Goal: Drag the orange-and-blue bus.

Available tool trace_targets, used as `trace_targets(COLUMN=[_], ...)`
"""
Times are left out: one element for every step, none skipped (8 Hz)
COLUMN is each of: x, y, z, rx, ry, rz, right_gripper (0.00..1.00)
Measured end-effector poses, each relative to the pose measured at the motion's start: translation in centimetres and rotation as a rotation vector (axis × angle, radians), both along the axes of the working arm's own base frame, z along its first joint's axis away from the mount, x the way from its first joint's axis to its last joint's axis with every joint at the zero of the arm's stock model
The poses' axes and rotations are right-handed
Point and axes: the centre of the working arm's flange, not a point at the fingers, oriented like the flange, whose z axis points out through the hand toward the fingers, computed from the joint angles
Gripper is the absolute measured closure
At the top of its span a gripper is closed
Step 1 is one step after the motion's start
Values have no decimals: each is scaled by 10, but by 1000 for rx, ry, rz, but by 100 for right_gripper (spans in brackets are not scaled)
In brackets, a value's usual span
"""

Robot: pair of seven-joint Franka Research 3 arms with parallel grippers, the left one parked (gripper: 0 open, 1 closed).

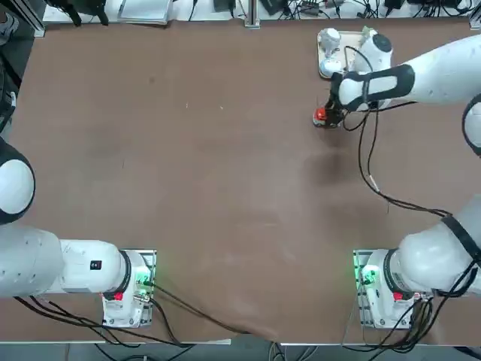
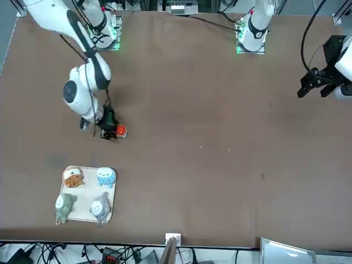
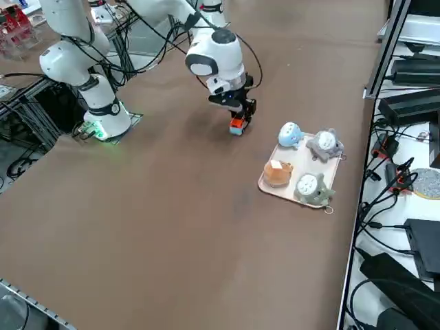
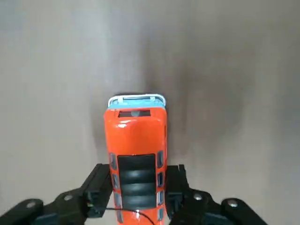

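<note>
I can read no brand, label or lettering anywhere: the orange-and-blue bus (image 4: 136,154) carries none on its roof, and the tray and figurines are plain too.

My right gripper (image 4: 137,192) is down at the table surface with its two black fingers (image 4: 98,187) clamped on the flanks of the bus, one on each side of its rear half. The front half of the bus sticks out beyond the fingertips. From the overhead camera the gripper (image 1: 329,114) sits at the far right part of the table (image 1: 188,173), and the bus (image 1: 321,115) shows as a small red-orange spot just beside it.

The bus is a boxy, glossy moulded piece, bright orange on top with a dark ribbed panel set into the roof, small pale window marks along the roof edges and a light blue band with a white bar across its nose. It rests on the table, which is a flat, matte brown sheet with faint scuffs.

Beyond my hand, near it but apart from the bus, lies a small white tray (image 3: 268,185), flat and roughly square with rounded corners. On it stand four rounded figurines (image 3: 289,135): one pale blue, one tan and white, two greyish. Across the table from the robot they look soft-edged and dull rather than glossy (image 2: 105,176).
</note>
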Motion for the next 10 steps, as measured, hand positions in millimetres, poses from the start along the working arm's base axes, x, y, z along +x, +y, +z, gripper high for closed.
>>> trace_targets(x=[0, 0, 1, 2, 2, 1, 1, 0, -1, -1], y=[20, 34, 47, 58, 67, 77, 85, 93, 101, 104], z=[0, 0, 0, -1, -1, 0, 0, 0, 0, 0], rx=[7, 13, 20, 26, 31, 35, 39, 42, 45, 46], ry=[0, 1, 3, 5, 4, 2, 1, 1, 0, -1], rz=[2, 1, -11, -19, -14, -8, -5, 4, 11, 14], right_gripper=[39, 39, 39, 39, 39, 39, 39, 39, 39, 39])
